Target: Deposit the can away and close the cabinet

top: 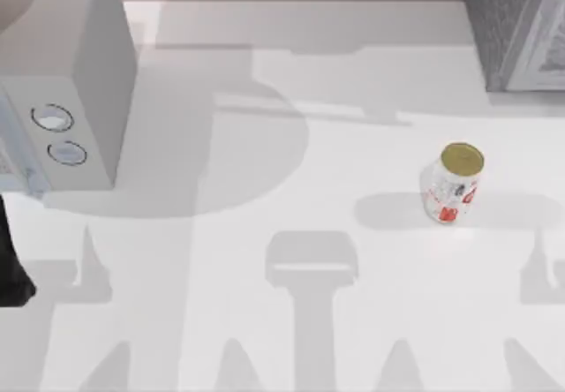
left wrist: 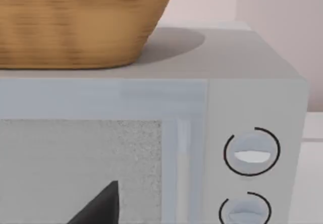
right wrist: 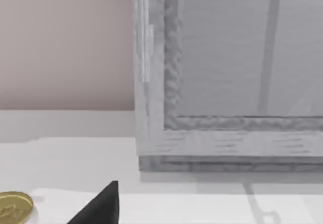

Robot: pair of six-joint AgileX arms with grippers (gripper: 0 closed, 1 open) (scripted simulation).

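White worktop (top: 291, 171) under a pale pink back wall, listed from the top view first: can (top: 452, 183), white with red print and a round gold top, upright on the right half of the worktop, free of any contact; cabinet (top: 516, 26), dark grey and speckled, at the far right corner, near the can but apart from it; pale box (top: 66, 83) with two round dials, at the left edge; dark part of the left arm (top: 13, 264) at the left border, just in front of that box; arm shadows across the near worktop. Left wrist view: pale box (left wrist: 252, 103) close up, its front and both dials facing the camera, a woven basket (left wrist: 75, 22) resting on its top; one black tip of the left pincer (left wrist: 101, 206) at the lower border, its state impossible to tell. Right wrist view: cabinet (right wrist: 227, 82) ahead with its lighter framed door panel; the can's gold top (right wrist: 15, 206) at the lower corner; one black tip of the right pincer (right wrist: 101, 206) beside it, apart from the can, its state likewise impossible to tell.
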